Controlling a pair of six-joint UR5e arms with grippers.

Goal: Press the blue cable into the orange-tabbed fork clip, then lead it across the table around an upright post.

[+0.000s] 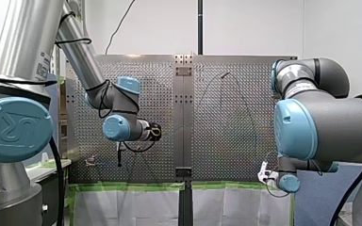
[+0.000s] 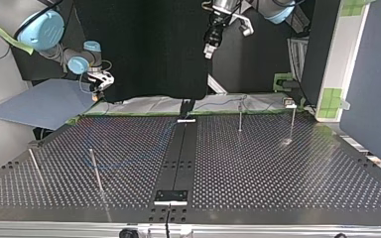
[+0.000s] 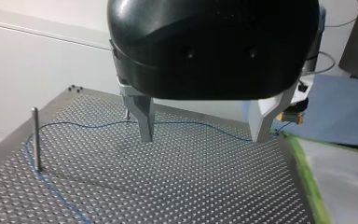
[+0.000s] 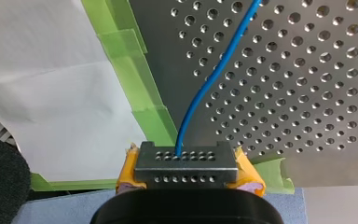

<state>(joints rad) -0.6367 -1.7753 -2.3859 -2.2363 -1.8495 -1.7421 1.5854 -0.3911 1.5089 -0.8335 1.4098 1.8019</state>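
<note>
One blue cable (image 4: 214, 74) in right tool (image 4: 186, 161)

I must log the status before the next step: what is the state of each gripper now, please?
Left gripper: open, holding nothing.
Right gripper: closed on the blue cable.

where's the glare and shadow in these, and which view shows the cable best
Right wrist view: even light, and the best one, with the cable clear blue on the table up to the right claw. Left wrist view: the post throws a thin shadow across the table. Top view: table dark, one pale glare patch at its right, cable faint. Front view: table bright grey, cable only a thin dark line.
</note>
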